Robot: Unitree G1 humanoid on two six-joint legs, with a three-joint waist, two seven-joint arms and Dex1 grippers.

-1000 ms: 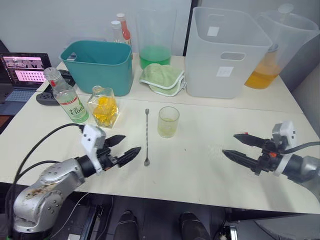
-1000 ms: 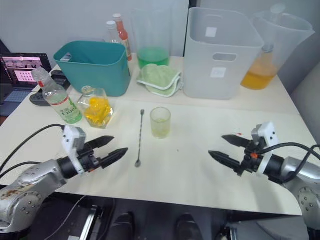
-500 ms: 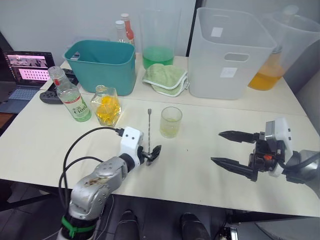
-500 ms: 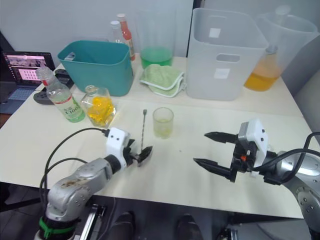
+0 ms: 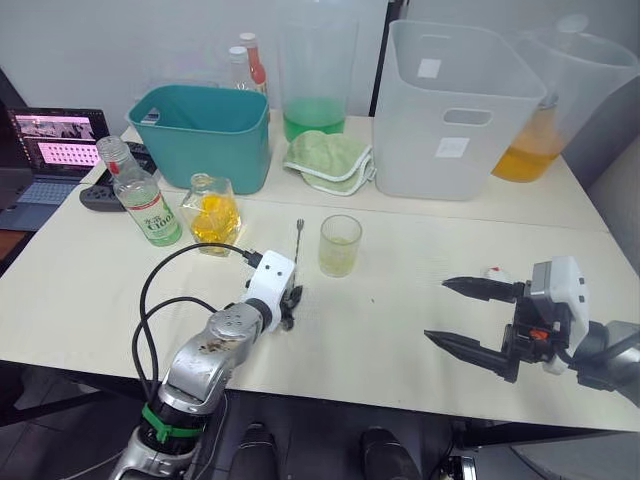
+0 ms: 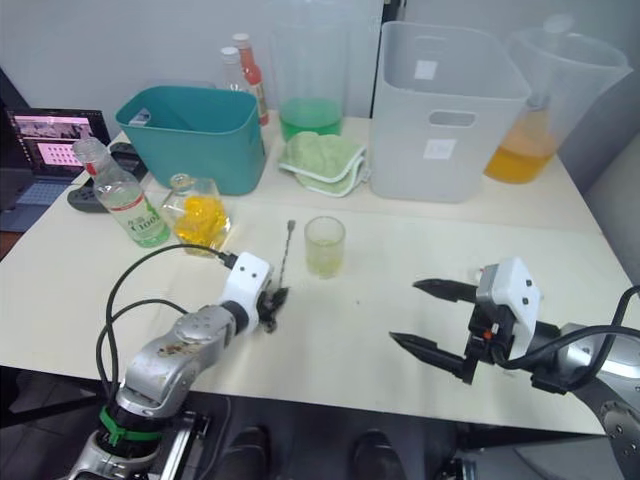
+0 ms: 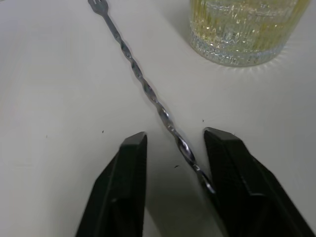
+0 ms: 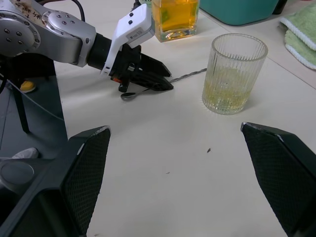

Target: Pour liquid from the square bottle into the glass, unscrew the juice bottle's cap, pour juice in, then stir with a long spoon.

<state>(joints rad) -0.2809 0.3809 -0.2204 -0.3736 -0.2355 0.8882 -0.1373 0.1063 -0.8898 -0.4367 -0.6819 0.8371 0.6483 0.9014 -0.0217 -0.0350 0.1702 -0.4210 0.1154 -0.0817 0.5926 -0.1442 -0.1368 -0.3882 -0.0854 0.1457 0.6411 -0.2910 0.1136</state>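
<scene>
The long spoon (image 5: 297, 250) lies flat on the table left of the glass (image 5: 340, 245), which holds pale yellow liquid. My left gripper (image 5: 291, 305) is low over the spoon's bowl end. In the left wrist view its fingers (image 7: 126, 187) stand a narrow gap apart, with the twisted stem (image 7: 143, 86) running between them and close against one. The square bottle (image 5: 212, 212), with yellow liquid, and the green-labelled juice bottle (image 5: 140, 195) stand at the left. My right gripper (image 5: 437, 311) hovers wide open and empty near the right front.
A teal bin (image 5: 200, 130), a green cloth (image 5: 325, 158) and a tall white bin (image 5: 460, 110) line the back. Jugs of green liquid (image 5: 318, 80) and orange liquid (image 5: 545, 120) stand behind them. A laptop (image 5: 50, 150) sits at the far left.
My left gripper has moved right onto the spoon's bowl end, and its fingers have narrowed from wide open. The right gripper has stayed wide open and shifted left and toward the front.
</scene>
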